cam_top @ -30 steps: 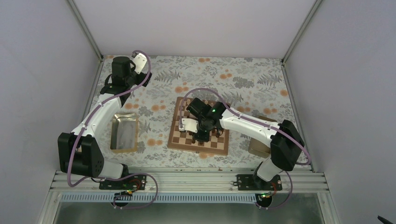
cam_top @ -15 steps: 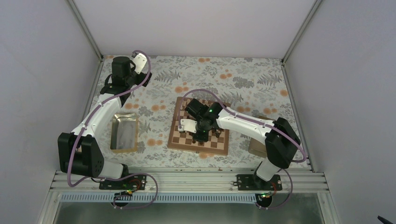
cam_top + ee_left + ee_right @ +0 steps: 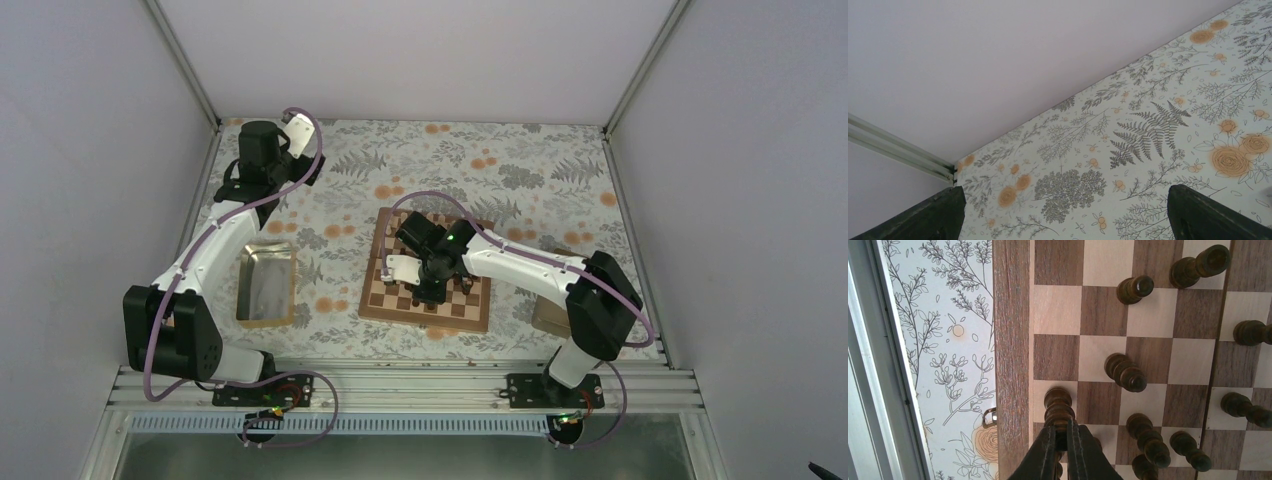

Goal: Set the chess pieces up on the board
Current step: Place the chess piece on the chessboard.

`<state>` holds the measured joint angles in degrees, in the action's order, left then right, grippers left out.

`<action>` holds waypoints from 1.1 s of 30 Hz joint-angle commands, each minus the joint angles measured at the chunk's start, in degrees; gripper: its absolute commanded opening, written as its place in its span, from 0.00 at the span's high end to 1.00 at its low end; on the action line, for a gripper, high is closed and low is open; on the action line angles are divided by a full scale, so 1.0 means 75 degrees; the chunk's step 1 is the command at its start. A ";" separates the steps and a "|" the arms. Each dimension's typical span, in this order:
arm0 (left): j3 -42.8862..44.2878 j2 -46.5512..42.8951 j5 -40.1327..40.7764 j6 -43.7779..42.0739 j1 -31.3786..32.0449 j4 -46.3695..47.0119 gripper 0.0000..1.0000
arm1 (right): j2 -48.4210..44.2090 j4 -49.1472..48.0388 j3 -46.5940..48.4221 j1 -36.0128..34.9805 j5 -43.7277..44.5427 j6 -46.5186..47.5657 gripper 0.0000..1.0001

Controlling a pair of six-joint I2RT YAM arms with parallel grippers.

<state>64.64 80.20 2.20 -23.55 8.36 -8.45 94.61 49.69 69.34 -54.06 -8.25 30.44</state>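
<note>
Right end effector (image 3: 1062,439) is clamped narrow on a dark brown chess piece (image 3: 1058,407). The piece is over a light square in the outermost file of the board (image 3: 1010,315), right beside the plain border. We can't tell whether its base touches the square. Other dark pieces (image 3: 1124,372) stand scattered on nearby squares, a few bunched just beside the gripping fingers. Left end effector (image 3: 1064,205) is spread wide with nothing between its fingers (image 3: 923,215). It's up at the far left corner of the floral table (image 3: 520,170), well apart from the board. We see a rectangular metal tray (image 3: 267,287) left of the board, beside the left arm.
</note>
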 commanded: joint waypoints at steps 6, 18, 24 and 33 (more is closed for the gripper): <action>0.0094 -0.0182 -0.0039 -0.0036 -0.0055 0.0144 0.00 | 0.0042 0.0033 -0.0099 -0.0114 -0.0142 0.0169 0.94; 0.0058 -0.0179 -0.0012 -0.0058 -0.0051 0.0175 0.00 | 0.0292 0.0020 -0.0117 -0.0155 -0.0094 0.0179 0.88; 0.0053 -0.0200 0.0008 -0.0070 -0.0064 0.0188 0.00 | -0.0024 0.0188 0.0026 -0.0154 0.0045 0.0190 0.69; 0.0014 -0.0254 0.0003 -0.0069 -0.0060 0.0212 0.00 | -0.0345 0.0553 0.0419 -0.0151 -0.0006 0.0245 0.69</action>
<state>64.64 80.18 2.20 -23.57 8.10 -8.45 93.91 52.40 70.00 -54.72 -8.01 31.86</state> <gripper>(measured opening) 0.999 0.338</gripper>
